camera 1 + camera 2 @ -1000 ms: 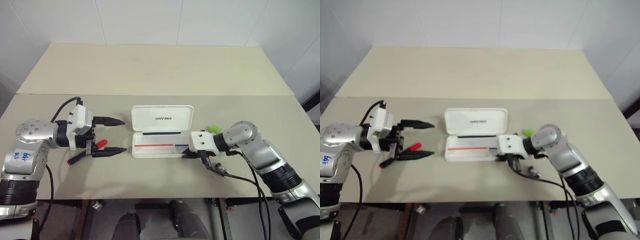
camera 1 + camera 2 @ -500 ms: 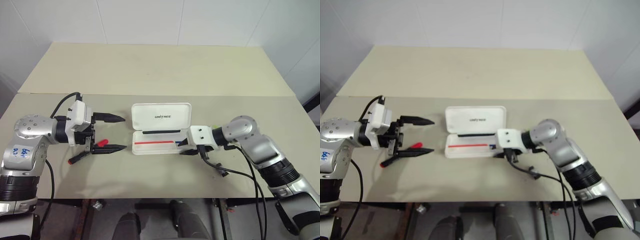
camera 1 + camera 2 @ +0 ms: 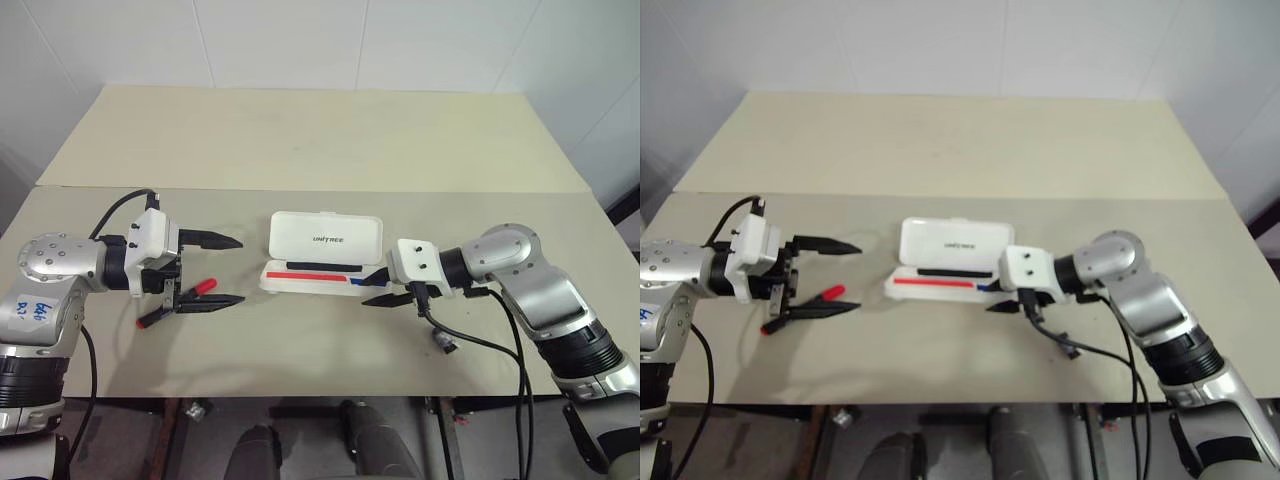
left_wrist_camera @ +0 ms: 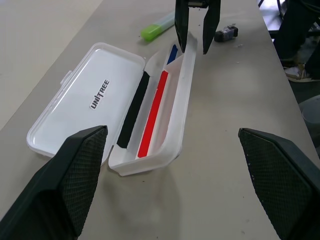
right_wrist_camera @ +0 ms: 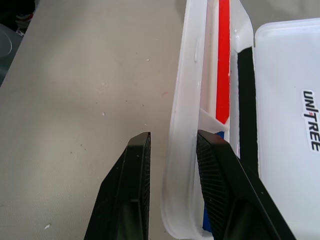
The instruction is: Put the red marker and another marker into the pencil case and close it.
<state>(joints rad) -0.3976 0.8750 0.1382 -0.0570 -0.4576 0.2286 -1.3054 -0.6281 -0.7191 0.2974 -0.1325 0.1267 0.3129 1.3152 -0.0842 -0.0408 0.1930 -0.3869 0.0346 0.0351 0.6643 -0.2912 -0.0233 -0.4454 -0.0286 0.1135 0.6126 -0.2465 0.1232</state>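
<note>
The white pencil case (image 3: 325, 235) lies open at the table's middle, lid back, a red-and-blue stripe in its tray. My right gripper (image 3: 372, 292) is partly open around the tray's front wall (image 5: 182, 100) near its right end, one finger inside and one outside, and the tray is tipped up. The red marker (image 3: 180, 302) lies to the left of the case, just under the lower finger of my left gripper (image 3: 238, 270), which hangs open above the table with nothing in it. The light green marker (image 4: 159, 26) lies beyond the case's right end.
A small dark stubby object (image 4: 226, 33) lies near the right arm, by its dangling cable (image 3: 470, 340). A second tan table (image 3: 310, 130) adjoins behind, with a seam running across. The near table edge (image 3: 300, 395) is close below the arms.
My right gripper rose with the case's front wall between its fingers, and the tray tipped up and shifted a little. The left gripper and red marker stayed put.
</note>
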